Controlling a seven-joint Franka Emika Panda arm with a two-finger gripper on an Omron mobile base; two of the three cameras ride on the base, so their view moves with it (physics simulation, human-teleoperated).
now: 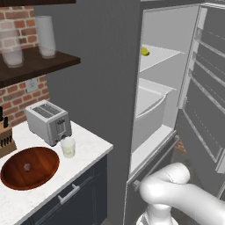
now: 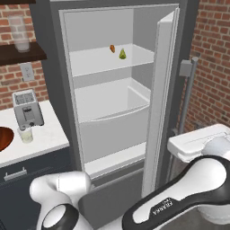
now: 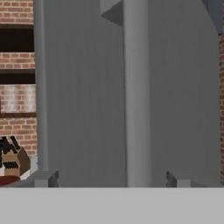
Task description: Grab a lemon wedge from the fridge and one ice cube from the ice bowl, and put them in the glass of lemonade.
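Left base view: the fridge [image 1: 176, 88] stands open, the lemon wedge [image 1: 144, 51] on its upper shelf; the glass of lemonade [image 1: 68, 147] sits left of the fridge on the bench [image 1: 94, 147], beside the ice bowl [image 1: 30, 167].

Right base view: the lemon wedge [image 2: 122, 54] lies beside an orange lump [image 2: 112, 48].

Hand view: the end effector [image 3: 112, 178] is spread wide, empty, facing the fridge's bar handle [image 3: 138, 96].

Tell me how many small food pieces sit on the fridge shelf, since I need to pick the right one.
2, side by side on the upper shelf of the fridge: the yellow-green lemon wedge and a small orange lump to its left. Drawers below could hide more.
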